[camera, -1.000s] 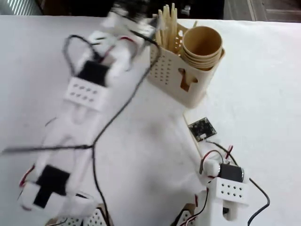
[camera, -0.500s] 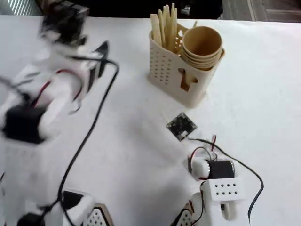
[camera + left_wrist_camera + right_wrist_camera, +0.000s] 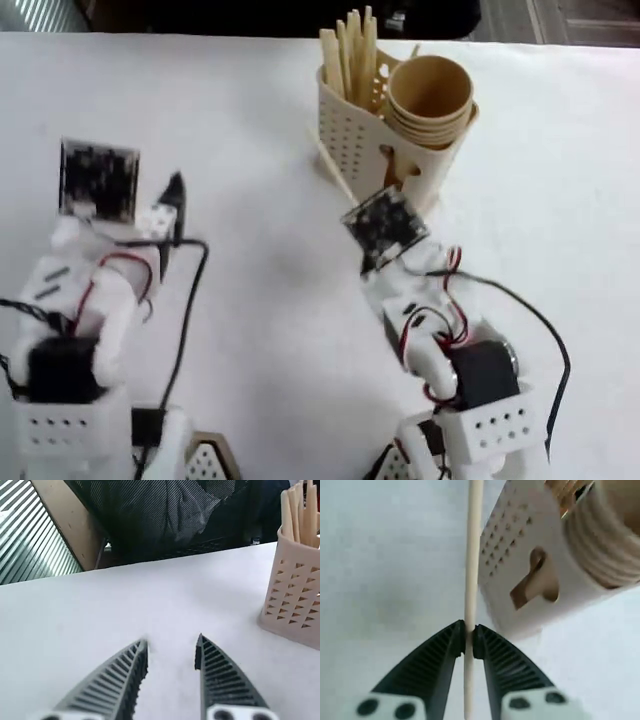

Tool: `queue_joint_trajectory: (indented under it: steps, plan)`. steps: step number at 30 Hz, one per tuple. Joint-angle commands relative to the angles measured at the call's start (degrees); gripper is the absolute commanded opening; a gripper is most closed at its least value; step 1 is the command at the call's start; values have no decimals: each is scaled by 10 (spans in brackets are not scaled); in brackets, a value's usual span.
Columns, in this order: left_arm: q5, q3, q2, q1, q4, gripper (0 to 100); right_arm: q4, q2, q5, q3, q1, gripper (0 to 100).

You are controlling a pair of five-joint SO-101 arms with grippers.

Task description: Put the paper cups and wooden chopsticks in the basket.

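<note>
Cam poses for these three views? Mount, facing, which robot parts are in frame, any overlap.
High view: fixed above the table, looking down; the left arm and the right arm both show, the basket beyond them.
Left wrist view: on the left arm's wrist, facing along the tabletop past the open left end effector.
Right wrist view: on the right arm's wrist, facing past the right end effector, shut on a chopstick.
Shared: the basket is in all three.

A cream basket (image 3: 350,150) patterned with rows of small holes, tan paper cups (image 3: 432,100) and pale wooden chopsticks (image 3: 352,55) sit against a white table (image 3: 250,300). The left gripper (image 3: 172,640) and right gripper (image 3: 468,626) are dark grey and ribbed. One chopstick (image 3: 474,555) is pale beige.
</note>
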Motion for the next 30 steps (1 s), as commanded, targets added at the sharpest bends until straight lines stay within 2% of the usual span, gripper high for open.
queue_joint_trajectory:
  steps: [1,7,11,15,20,26,30]
  plan:
    - [4,76,-69,-11,-35,172,-88,65,-39,-63,-7,17]
    - [15,188,-125,-7,-55,169,-247,239,-149,-157,-7,17]
    - [39,235,-136,-18,-83,170,-358,329,-158,-229,-6,17]
    - [41,237,-136,-53,-63,169,-511,403,-155,-259,-4,17]
    - [41,237,-136,-58,-41,169,-677,503,-154,-261,18,17]
    - [40,247,-138,-58,-46,169,-777,612,-154,-262,58,17]
    - [39,248,-138,-58,-46,169,-787,656,-154,-262,68,19]
